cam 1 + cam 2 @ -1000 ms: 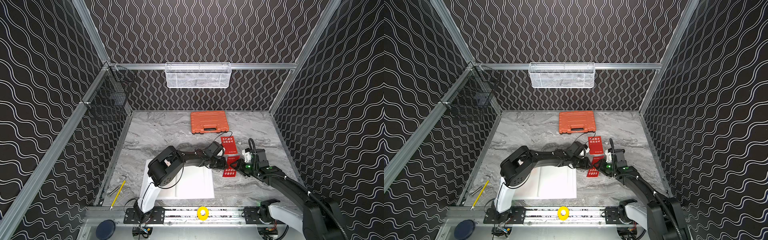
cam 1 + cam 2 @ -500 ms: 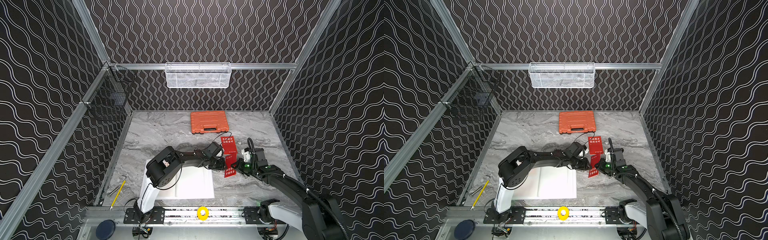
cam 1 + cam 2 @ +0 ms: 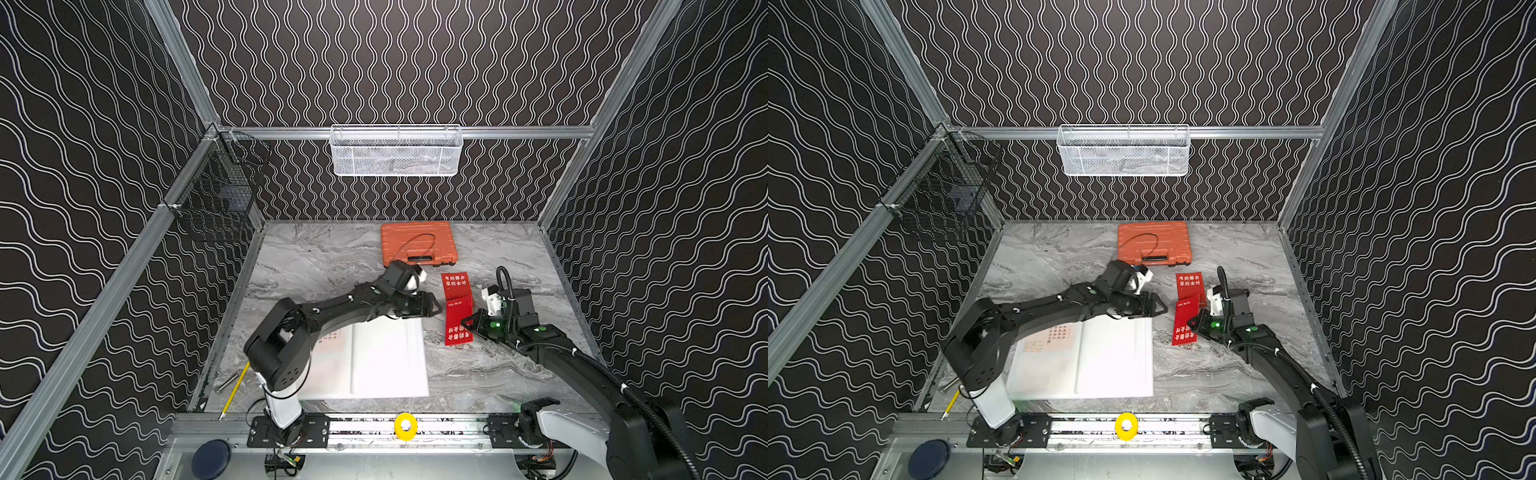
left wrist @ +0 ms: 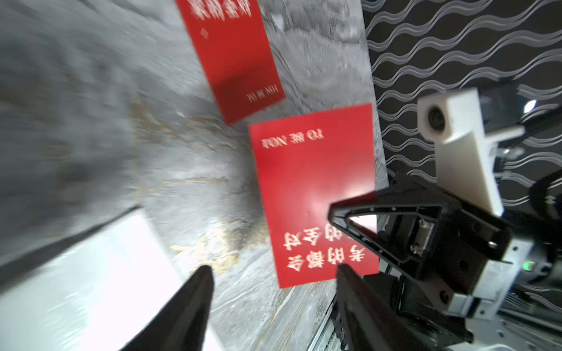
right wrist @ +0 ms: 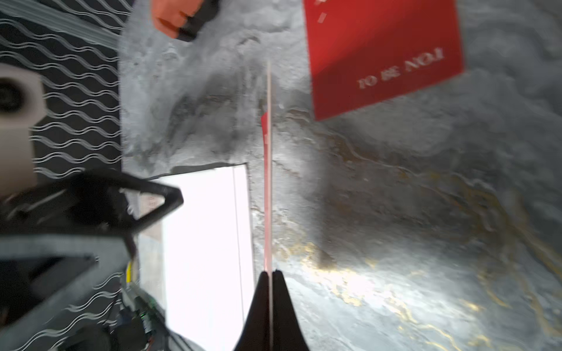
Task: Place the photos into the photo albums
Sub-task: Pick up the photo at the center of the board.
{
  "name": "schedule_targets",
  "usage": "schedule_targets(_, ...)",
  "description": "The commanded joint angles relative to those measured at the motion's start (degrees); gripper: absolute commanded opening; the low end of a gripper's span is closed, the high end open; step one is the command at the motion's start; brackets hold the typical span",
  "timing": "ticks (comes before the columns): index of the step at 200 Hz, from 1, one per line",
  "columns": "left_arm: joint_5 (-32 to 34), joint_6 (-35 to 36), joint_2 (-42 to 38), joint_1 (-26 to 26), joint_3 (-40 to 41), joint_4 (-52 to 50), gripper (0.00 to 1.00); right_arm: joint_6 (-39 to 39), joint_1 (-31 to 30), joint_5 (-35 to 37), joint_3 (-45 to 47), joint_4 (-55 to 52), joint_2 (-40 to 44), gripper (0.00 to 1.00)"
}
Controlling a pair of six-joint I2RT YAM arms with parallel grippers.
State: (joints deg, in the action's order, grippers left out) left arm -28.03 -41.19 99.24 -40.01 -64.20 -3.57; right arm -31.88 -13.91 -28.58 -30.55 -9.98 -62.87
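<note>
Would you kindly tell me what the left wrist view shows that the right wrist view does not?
Only the left wrist view: the printed face of the held red rectangular card, with its white characters, and the right gripper shut on its edge. Only the right wrist view: a corner of the orange plastic case, and that card seen edge-on as a thin line. Both: the other red card lying flat on the grey marble table, and part of the thin white album.
</note>
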Motion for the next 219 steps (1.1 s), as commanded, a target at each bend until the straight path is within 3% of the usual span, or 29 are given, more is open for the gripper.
schedule_targets(1,-5.5,2.4,-3.8,4.1,3.1,1.9,0.75,0.7,-0.1,-10.1,-0.5,5.5,0.1,0.00)
schedule_targets(30,-11.9,1.7,-7.2,8.5,7.4,5.0,0.76,-1.7,-0.8,-20.1,0.3,13.2,-1.5,0.00)
schedule_targets(72,-20.4,-3.4,-8.5,11.5,12.6,14.9,0.75,-6.3,-3.8,-26.5,1.5,22.9,-3.5,0.00)
schedule_targets(152,-27.4,-12.1,-6.1,12.0,15.8,29.6,0.71,-12.2,-9.5,-29.2,1.6,34.9,-9.4,0.00)
schedule_targets(219,-29.4,-14.7,-5.6,11.9,17.1,33.8,0.57,-13.9,-12.6,-30.1,-0.1,39.4,-13.5,0.00)
